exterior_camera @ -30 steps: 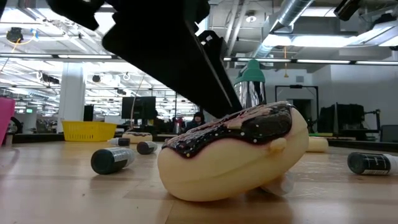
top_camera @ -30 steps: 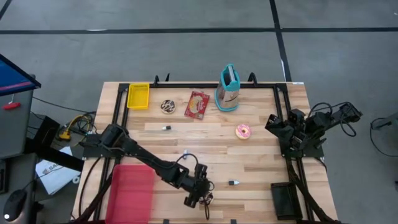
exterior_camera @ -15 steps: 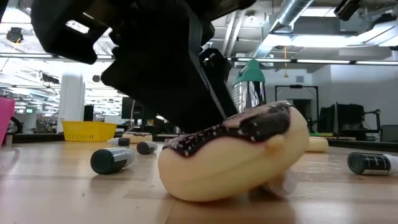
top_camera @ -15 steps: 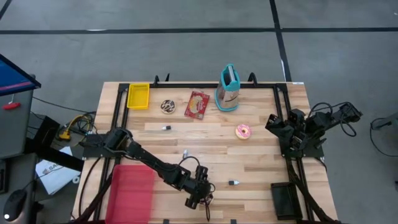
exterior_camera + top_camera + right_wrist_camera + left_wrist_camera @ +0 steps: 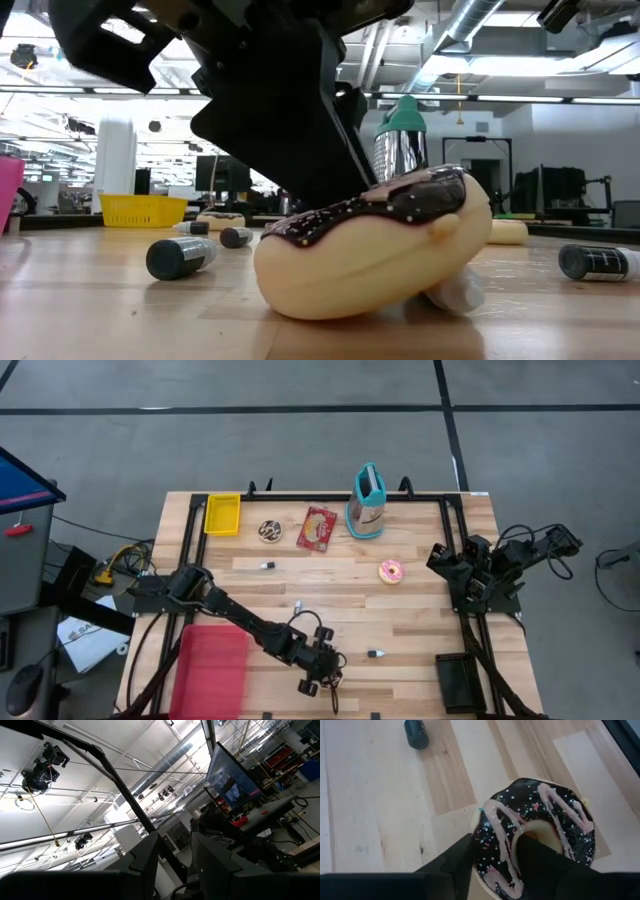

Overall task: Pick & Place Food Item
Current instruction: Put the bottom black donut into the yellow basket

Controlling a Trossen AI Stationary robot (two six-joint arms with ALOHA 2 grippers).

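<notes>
Left gripper [image 5: 492,865] is down on the chocolate donut [image 5: 532,837] at the table's [image 5: 420,620] near edge, well in front of the pink donut [image 5: 390,571]. Versus a second ago: arm sank slightly, and the fingers [image 5: 452,867], wide apart then, have closed onto the donut's rim, one outside and one in the hole. Grasping it now. Donut tilted on the wood, one side propped on a small tube [image 5: 455,292]; not lifted. Right gripper [image 5: 440,555] parked at the right edge, unchanged, narrow gap between its fingers, holding nothing.
</notes>
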